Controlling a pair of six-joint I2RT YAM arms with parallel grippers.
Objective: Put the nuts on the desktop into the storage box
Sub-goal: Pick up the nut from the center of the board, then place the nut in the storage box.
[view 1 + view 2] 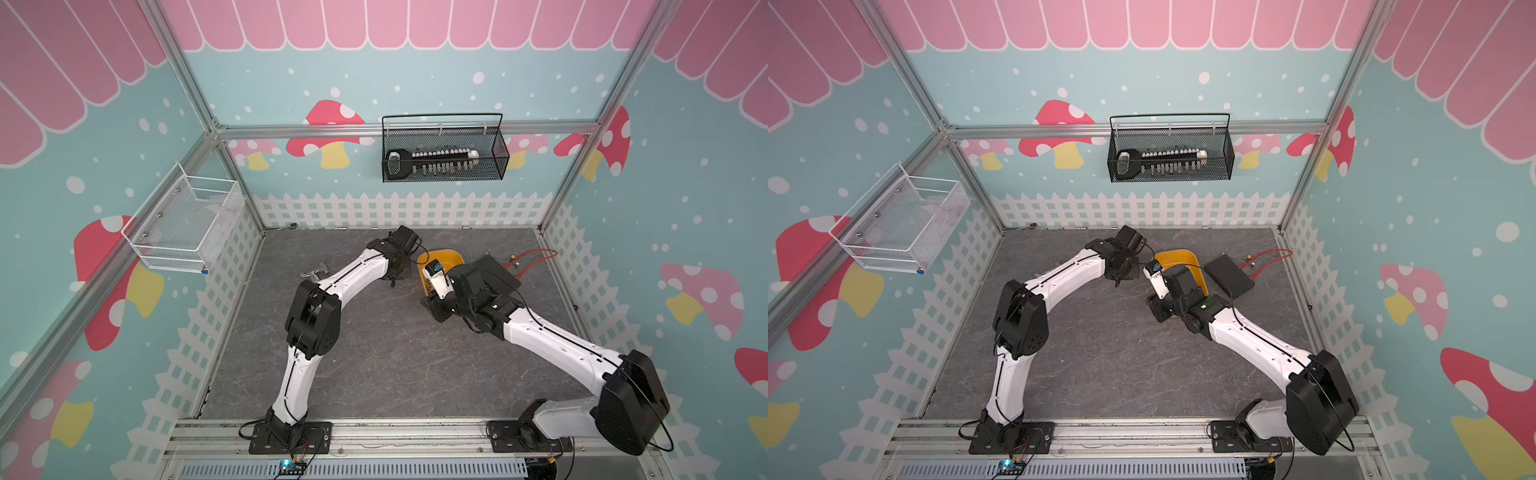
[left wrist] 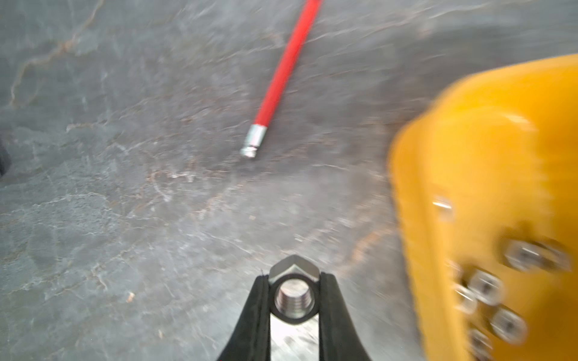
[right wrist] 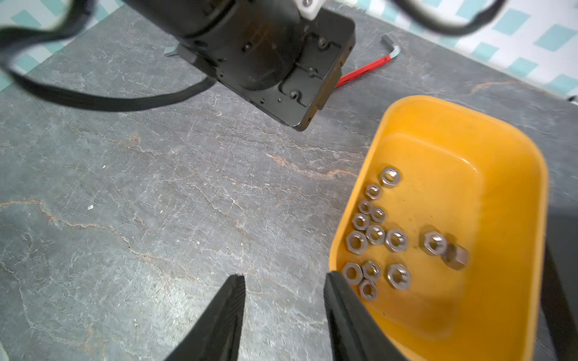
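Observation:
My left gripper [image 2: 294, 276] is shut on a silver hexagonal nut [image 2: 294, 268], held well above the dark grey desktop [image 2: 125, 218]. The yellow storage box [image 2: 500, 150] lies close beside it, blurred, with several nuts [image 2: 508, 325] inside. In the right wrist view the storage box [image 3: 438, 104] holds several nuts [image 3: 375, 234] bunched toward one end. My right gripper [image 3: 284, 278] stands open and empty over the bare desktop [image 3: 156, 187], one finger at the box's corner. In both top views the arms meet at the storage box [image 1: 446, 257] [image 1: 1177, 257].
A red-handled L-shaped wrench [image 3: 366, 70] [image 2: 281, 72] lies on the desktop beyond the box. A flat black case [image 1: 498, 270] sits right of the box. A small silver metal piece [image 1: 316, 272] lies by the left forearm. A black basket [image 1: 442, 153] and a white basket [image 1: 187, 224] hang on the walls.

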